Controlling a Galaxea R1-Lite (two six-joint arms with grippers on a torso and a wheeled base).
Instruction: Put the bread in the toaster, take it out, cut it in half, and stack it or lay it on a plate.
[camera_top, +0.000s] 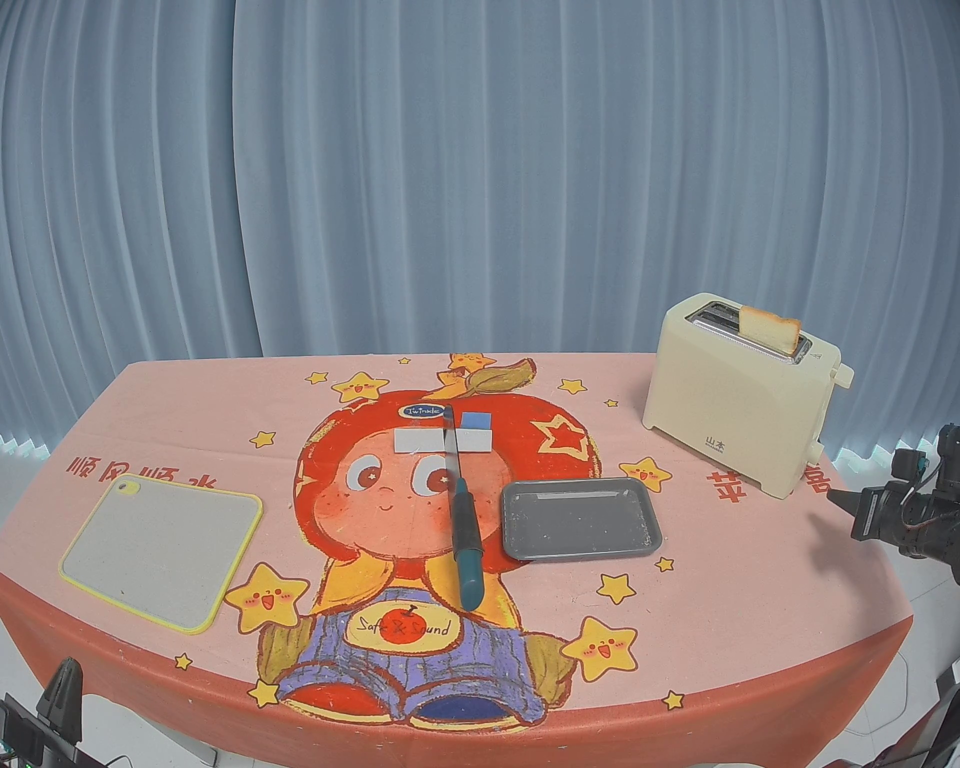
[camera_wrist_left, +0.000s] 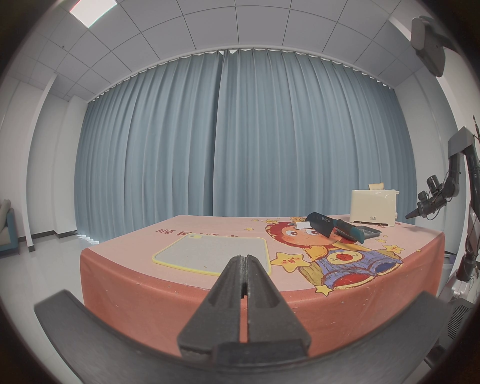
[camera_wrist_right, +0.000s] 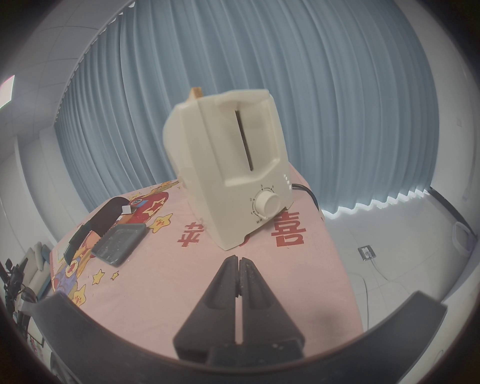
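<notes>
Right wrist view — bread (camera_wrist_right: 196, 93) in toaster (camera_wrist_right: 230, 165), well beyond closed fingers (camera_wrist_right: 222, 295).

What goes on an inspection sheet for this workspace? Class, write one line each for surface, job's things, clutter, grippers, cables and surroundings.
Surface: table under a pink cartoon tablecloth.
Job's things: bread slice stands up out of a slot of the cream toaster, far right; teal-handled knife lies mid-table; grey tray just right of it; yellow-rimmed cutting board near left.
Clutter: white and blue blocks under the knife's blade.
Grippers: left gripper before the table's near-left edge, right gripper by the right edge facing the toaster; both jaws shut, holding nothing.
Cables: black cord behind the toaster.
Surroundings: blue-grey curtain.
</notes>
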